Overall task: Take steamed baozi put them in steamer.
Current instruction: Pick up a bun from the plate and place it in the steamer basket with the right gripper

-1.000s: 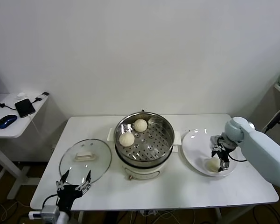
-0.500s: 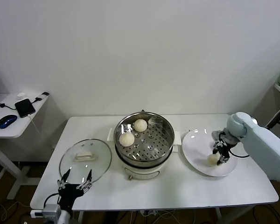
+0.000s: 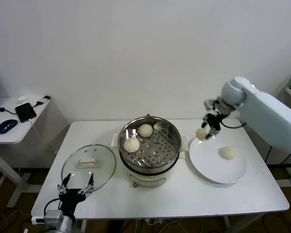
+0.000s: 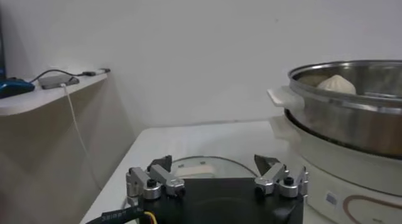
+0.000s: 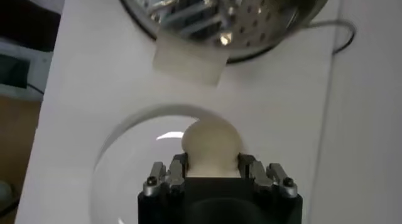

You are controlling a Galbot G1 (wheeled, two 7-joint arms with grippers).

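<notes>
Above the far-left rim of the white plate [image 3: 218, 165], the right gripper [image 3: 207, 129] is carrying one steamed baozi [image 3: 202, 133], its jaws clenched on the bun's two sides; the right wrist view is showing the bun [image 5: 211, 144] sitting squarely between the fingers, with the plate below it and the steamer beyond. That bun is hanging in the air between plate and steamer [image 3: 150, 145], clear of both.

Inside the steamer, two baozi are already sitting on the perforated tray: one toward the back [image 3: 145, 130] and one nearer the left wall [image 3: 131, 144], close together but not clearly touching. One more bun [image 3: 228, 152] is lying on the plate, waiting.

So the job is looking roughly half done, with the third bun on its way and a fourth left to fetch. Much of the tray, toward the front and right, is lying free for them.

The left gripper [image 3: 78, 189] is idling low at the table's [image 3: 194, 194] front-left edge, jaws spread wide and holding nothing, just in front of the glass lid [image 3: 88, 165], which is lying flat on the table beside the steamer.
</notes>
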